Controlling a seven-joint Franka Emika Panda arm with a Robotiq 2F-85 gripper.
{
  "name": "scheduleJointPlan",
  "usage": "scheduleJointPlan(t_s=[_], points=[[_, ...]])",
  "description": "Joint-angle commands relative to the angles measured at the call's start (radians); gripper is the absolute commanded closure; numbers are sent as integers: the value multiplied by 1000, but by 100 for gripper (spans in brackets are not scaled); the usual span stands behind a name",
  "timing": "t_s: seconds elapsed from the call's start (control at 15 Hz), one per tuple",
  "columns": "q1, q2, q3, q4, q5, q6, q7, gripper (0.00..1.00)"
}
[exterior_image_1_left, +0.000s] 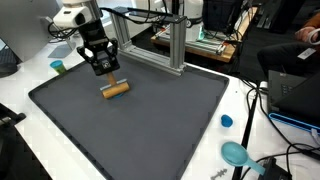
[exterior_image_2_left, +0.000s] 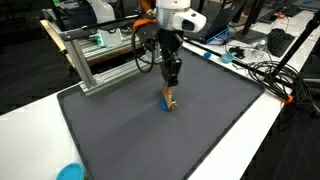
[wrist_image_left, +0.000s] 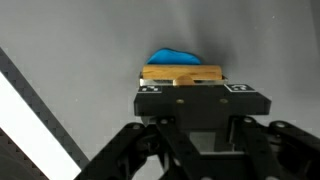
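Note:
A short wooden piece (exterior_image_1_left: 116, 89) with a blue lump under it sits low over the dark grey mat (exterior_image_1_left: 150, 130). In both exterior views my gripper (exterior_image_1_left: 102, 72) points down right above it. From the wrist, the wood (wrist_image_left: 181, 74) hangs below my gripper (wrist_image_left: 183, 90) on its handle, and the blue lump (wrist_image_left: 175, 57) shows just beyond it. The jaws stand drawn in on the wood; a black block with two markers hides the fingertips. I cannot tell whether the piece touches the mat.
An aluminium frame (exterior_image_1_left: 150, 35) stands along the mat's far edge. Off the mat on the white table lie a blue scoop (exterior_image_1_left: 236, 153), a small blue cap (exterior_image_1_left: 227, 121) and a teal cup (exterior_image_1_left: 58, 67). Cables (exterior_image_2_left: 270, 75) trail beside one edge.

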Motion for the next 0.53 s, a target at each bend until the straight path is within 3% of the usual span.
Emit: scheduleJointPlan(t_s=[0.0,0.47], points=[[-3,30,-20,-19,-69,71,28,77],[23,18,-38,-76,-158,141,97,77]])
